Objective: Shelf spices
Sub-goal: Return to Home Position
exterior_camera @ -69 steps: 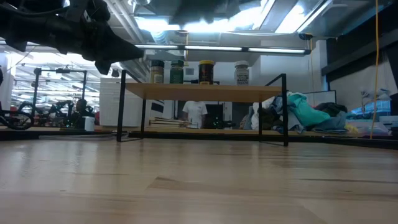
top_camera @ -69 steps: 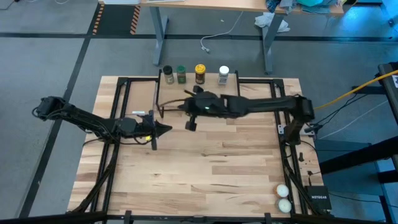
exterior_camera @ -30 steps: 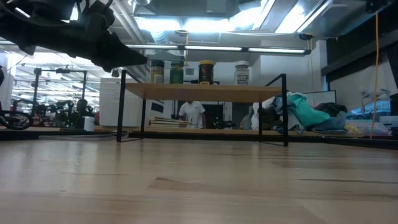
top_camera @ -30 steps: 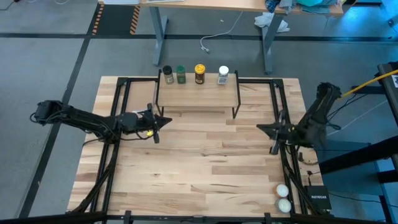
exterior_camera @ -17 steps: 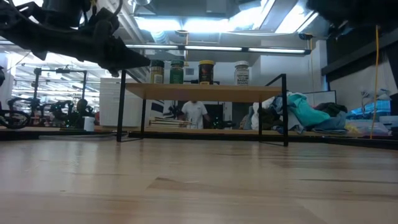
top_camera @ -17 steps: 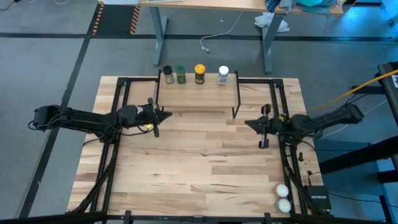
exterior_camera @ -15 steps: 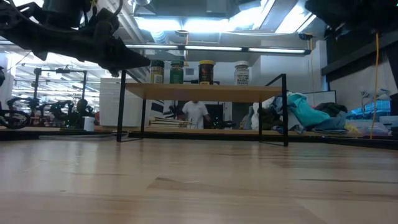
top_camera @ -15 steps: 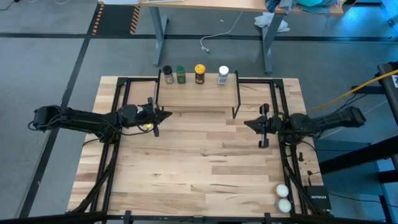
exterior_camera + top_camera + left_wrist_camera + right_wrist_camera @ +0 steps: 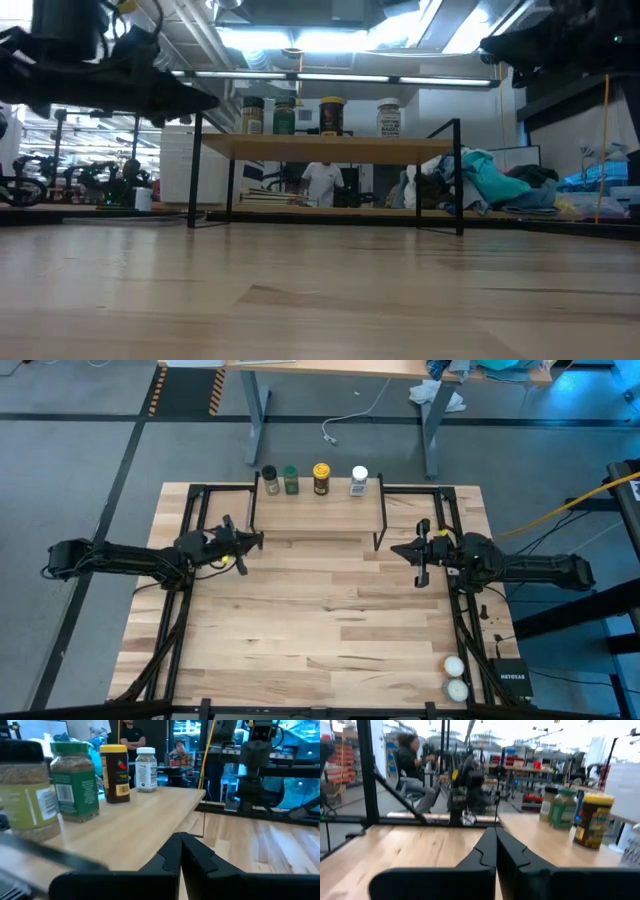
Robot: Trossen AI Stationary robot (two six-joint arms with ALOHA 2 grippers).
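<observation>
Four spice jars stand upright in a row on the shelf (image 9: 315, 512) along its far edge: the black-lidded jar (image 9: 269, 481), the green-lidded jar (image 9: 291, 480), the amber yellow-lidded jar (image 9: 321, 478) and the white-lidded jar (image 9: 359, 482). In the low view the jars (image 9: 331, 116) sit on the light-wood board (image 9: 325, 148) on black legs. My left gripper (image 9: 258, 540) is shut, above the table beside the shelf's left end. My right gripper (image 9: 395, 552) is shut, beside the shelf's right end. Neither touches anything.
Two whitish balls (image 9: 455, 678) lie at the table's near right corner. Black frame rails (image 9: 190, 530) run along the table's left and right sides. The wide wooden tabletop (image 9: 320, 620) lies bare in front of the shelf. People show in the room beyond.
My right arm has drawn back from its stretched pose at the middle of the shelf to beside the shelf's right end, moving right and slightly toward the near edge. My left arm has drifted slightly toward the far edge, near the shelf's left end. The jars have stayed still.
</observation>
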